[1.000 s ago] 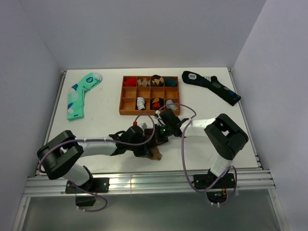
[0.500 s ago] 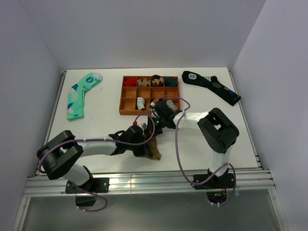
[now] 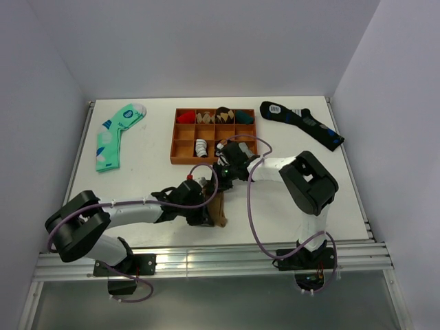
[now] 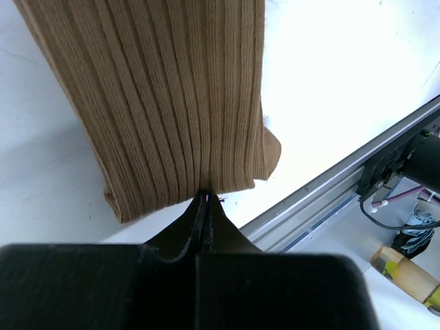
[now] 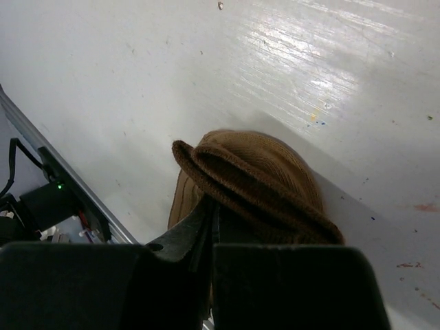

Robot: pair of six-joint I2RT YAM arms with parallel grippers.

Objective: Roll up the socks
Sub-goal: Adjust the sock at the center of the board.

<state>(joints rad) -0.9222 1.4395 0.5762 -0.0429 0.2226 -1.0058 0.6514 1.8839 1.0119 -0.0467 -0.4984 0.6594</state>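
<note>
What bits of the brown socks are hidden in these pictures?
Top view: the arms cover most of the socks.
Left wrist view: the socks run off the top edge.
Right wrist view: the right pincer hides the fold's near part.
Top view: tray contents too small.

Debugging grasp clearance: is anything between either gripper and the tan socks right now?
Nothing visible stands between them. The left gripper is shut on the edge of the ribbed end of the socks. The right gripper is shut on their rounded, folded-over other end. Both are in direct contact.
</note>
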